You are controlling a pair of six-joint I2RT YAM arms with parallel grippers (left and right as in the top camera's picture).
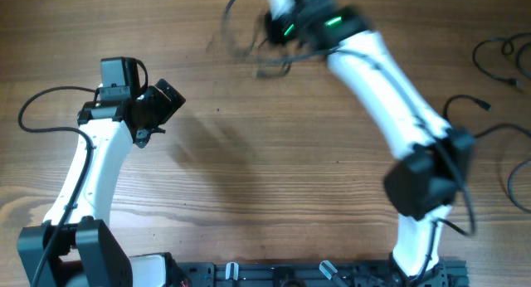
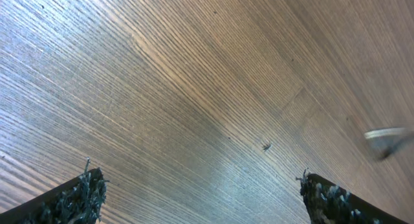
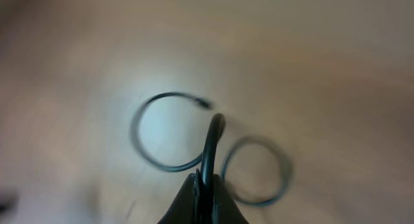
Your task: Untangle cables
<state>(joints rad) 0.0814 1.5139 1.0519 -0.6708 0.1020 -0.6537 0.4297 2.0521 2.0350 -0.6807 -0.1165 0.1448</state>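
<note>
My right gripper (image 3: 204, 185) is shut on a thin black cable (image 3: 210, 146) and holds it above the table. The cable hangs in two loose loops (image 3: 165, 136) below the jaws, blurred by motion. In the overhead view the right gripper (image 1: 286, 26) is at the top centre, with the blurred cable (image 1: 249, 46) trailing to its left. My left gripper (image 2: 200, 195) is open and empty over bare wood; in the overhead view it (image 1: 162, 104) is at the left. More black cables (image 1: 502, 59) lie at the far right edge.
The wooden table (image 1: 265, 162) fills the view. A black rail (image 1: 315, 274) runs along the front edge between the arm bases. A small blurred pale object (image 2: 388, 138) shows at the right of the left wrist view.
</note>
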